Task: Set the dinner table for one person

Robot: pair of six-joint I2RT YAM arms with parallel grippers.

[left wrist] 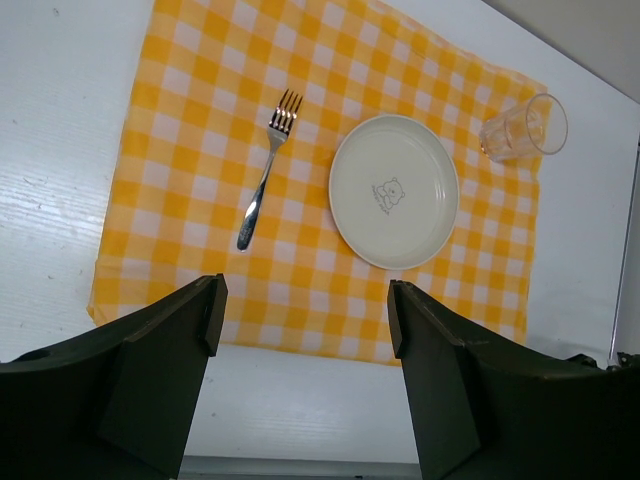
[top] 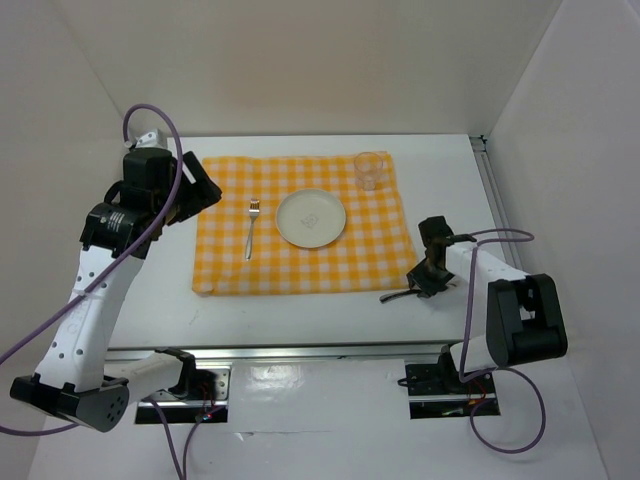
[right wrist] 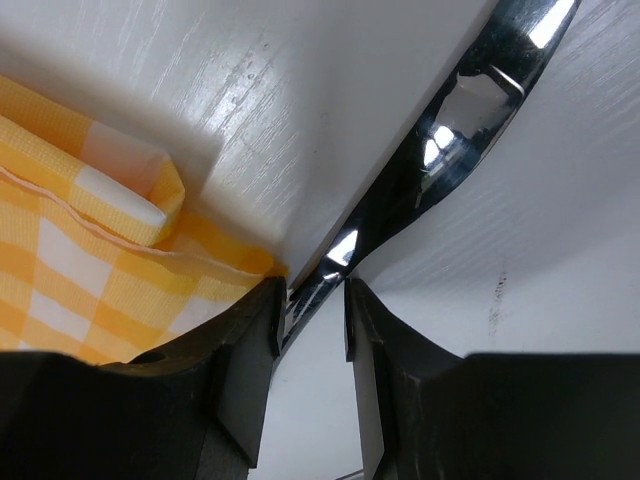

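The white dinner table carries a yellow-and-white checked cloth. On the cloth lie a fork, a round white plate and, at the far right corner, a clear glass. A shiny metal utensil lies on the bare table just off the cloth's near right corner. My right gripper is down at it. In the right wrist view the jaws stand narrowly apart astride the utensil's handle, with table showing beside it. My left gripper is open and empty, raised over the cloth's left edge.
Silver rails run along the table's right edge and front edge. White walls close in the back and both sides. The left wrist view shows the fork, plate, glass and bare table left of the cloth.
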